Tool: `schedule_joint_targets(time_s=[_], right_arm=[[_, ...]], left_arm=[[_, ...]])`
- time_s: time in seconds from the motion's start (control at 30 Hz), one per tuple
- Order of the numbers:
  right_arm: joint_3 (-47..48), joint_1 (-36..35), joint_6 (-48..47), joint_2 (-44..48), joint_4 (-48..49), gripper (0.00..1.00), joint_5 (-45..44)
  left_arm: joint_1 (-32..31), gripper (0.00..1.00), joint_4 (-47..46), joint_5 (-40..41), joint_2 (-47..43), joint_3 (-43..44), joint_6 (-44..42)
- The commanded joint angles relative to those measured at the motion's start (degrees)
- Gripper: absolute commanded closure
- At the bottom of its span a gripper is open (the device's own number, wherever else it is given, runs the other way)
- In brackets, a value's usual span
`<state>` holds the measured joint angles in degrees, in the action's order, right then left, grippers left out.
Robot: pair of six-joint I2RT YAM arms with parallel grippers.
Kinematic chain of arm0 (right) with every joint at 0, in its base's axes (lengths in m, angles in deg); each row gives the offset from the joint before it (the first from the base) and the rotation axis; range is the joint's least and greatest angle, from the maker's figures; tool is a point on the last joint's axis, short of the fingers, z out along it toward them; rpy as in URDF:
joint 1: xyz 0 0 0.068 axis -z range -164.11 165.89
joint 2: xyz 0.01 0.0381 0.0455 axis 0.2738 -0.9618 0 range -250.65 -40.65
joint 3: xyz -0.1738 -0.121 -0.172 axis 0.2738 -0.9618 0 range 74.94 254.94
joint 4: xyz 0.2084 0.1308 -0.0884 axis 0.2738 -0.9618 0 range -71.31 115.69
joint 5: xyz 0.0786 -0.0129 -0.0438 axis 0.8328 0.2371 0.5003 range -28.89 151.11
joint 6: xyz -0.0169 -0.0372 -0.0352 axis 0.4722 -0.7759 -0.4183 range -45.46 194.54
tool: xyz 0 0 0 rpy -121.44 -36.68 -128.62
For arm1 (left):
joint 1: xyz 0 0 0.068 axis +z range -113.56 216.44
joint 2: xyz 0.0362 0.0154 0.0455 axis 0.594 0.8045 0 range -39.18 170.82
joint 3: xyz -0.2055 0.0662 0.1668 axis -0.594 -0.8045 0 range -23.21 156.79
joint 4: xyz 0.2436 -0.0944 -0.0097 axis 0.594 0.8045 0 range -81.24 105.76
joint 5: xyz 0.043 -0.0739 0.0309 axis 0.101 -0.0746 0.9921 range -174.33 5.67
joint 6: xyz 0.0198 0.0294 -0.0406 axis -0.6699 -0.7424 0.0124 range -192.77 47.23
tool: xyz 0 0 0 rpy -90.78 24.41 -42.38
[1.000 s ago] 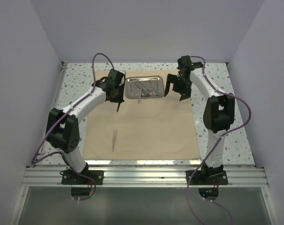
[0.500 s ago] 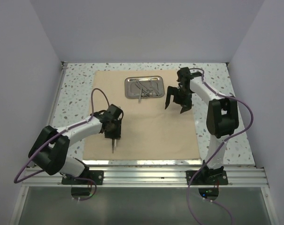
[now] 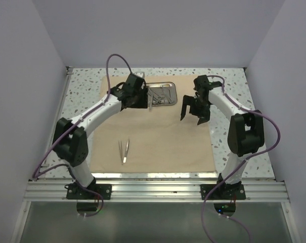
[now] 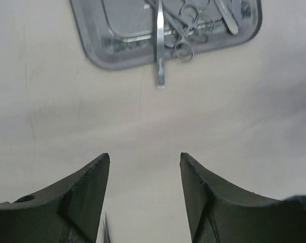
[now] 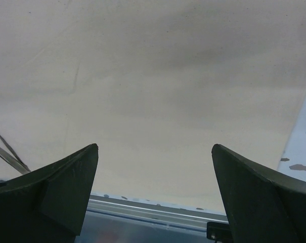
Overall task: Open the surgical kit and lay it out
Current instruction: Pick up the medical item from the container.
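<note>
I am hovering my left jaws, apart and empty, beside the small shiny rectangular steel tray (image 4: 125,17) at 12 o'clock on the large beige cloth wrap (image 3: 163,136), probably lining up on the slim silver instrument (image 4: 160,50) overhanging its rim, with my right jaws hanging apart at 3 o'clock.

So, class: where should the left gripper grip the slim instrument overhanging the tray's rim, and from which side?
Grip the slim instrument by its overhanging end, from the cloth side, jaws across its width: that end clears tray and forceps.
</note>
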<state>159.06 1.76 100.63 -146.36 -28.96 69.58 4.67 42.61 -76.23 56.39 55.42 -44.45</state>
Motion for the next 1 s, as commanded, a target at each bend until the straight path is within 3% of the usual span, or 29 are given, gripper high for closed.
schedule_joint_targets(time_s=[0.0,0.33,0.97], right_arm=[[-0.27,-0.11,0.19,3.49,-0.28,0.02,-1.88],[2.63,-0.02,0.72,1.48,-2.65,0.02,-4.51],[7.73,0.07,-0.95,-6.61,-4.5,0.02,-5.22]], left_arm=[[2.06,0.4,-0.98,1.31,12.48,11.25,-6.78],[6.19,0.47,3.85,-5.1,37.4,42.19,-11.35],[6.28,0.5,2.01,-9.33,44.87,44.76,-11.44]])
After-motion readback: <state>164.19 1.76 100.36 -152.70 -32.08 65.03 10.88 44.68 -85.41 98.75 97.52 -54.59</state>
